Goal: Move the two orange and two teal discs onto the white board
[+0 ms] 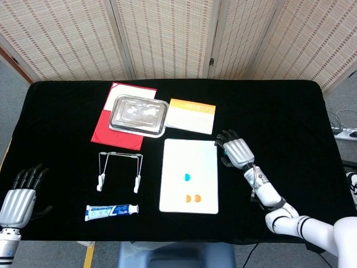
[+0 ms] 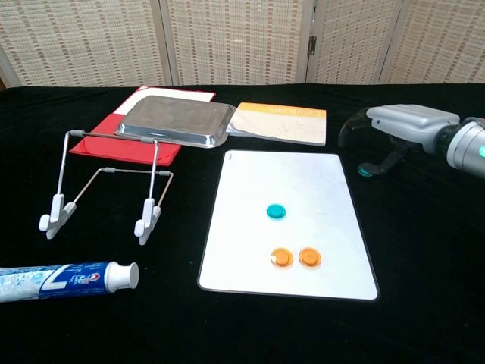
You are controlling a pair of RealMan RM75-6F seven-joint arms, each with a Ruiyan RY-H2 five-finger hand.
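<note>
The white board (image 1: 189, 156) (image 2: 303, 182) lies in the middle of the black table. One teal disc (image 1: 187, 177) (image 2: 276, 211) rests on it by itself, and two orange discs (image 1: 193, 198) (image 2: 282, 258) (image 2: 309, 257) lie side by side near its front edge. A second teal disc (image 2: 365, 171) sits on the cloth just right of the board. My right hand (image 1: 234, 152) (image 2: 398, 125) arches over that disc with fingers apart, the thumb close beside it; the head view hides the disc under the hand. My left hand (image 1: 19, 195) hangs open at the table's front left corner, holding nothing.
A metal tray (image 1: 138, 114) (image 2: 176, 120) sits on a red folder (image 1: 111, 131) at the back. An orange and white booklet (image 1: 191, 115) (image 2: 280, 121) lies behind the board. A wire stand (image 1: 119, 167) (image 2: 106, 186) and a toothpaste tube (image 1: 111, 210) (image 2: 61, 279) lie left of the board.
</note>
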